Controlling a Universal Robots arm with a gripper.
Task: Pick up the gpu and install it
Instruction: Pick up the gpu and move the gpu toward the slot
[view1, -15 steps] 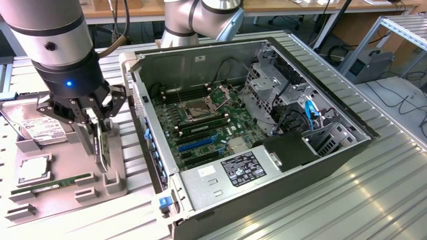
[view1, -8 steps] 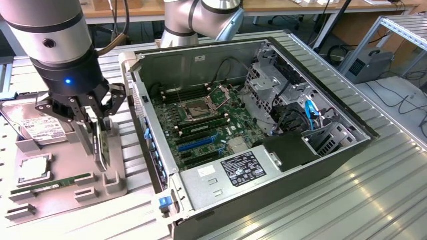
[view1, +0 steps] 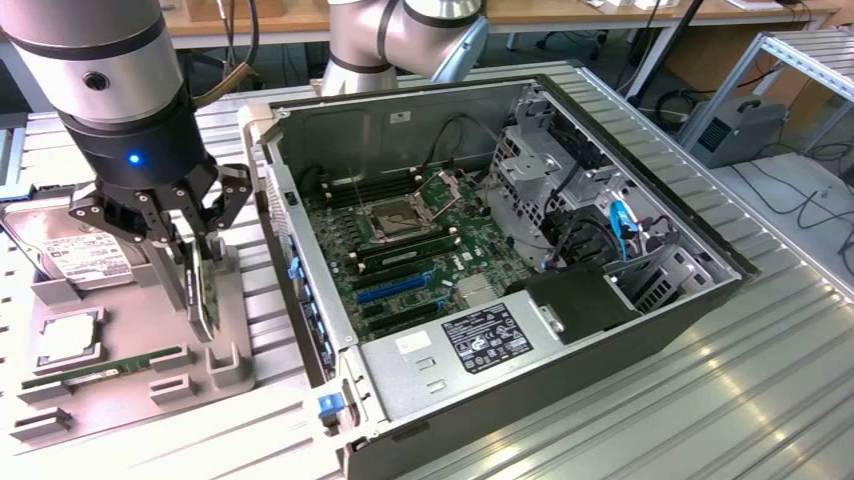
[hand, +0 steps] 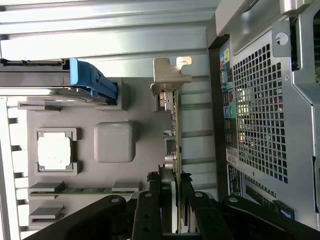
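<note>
The gpu (view1: 200, 290) stands on edge over the grey parts tray (view1: 134, 400), just outside the open computer case (view1: 400, 110). My gripper (view1: 191, 250) comes down on its upper edge, shut on it, a finger on each face. In the wrist view the gpu (hand: 175, 125) shows edge-on, its silver bracket (hand: 170, 75) at the far end, and my gripper (hand: 173, 192) pinches it. Whether its lower edge still touches the tray I cannot tell.
The tray also carries a silver hard drive (view1: 74, 255), a processor (view1: 67, 340) and a green memory stick (view1: 107, 368). Inside the case lies the motherboard (view1: 400, 250) with blue slots (view1: 387, 285). The case's perforated rear panel (hand: 260, 115) stands close beside the card.
</note>
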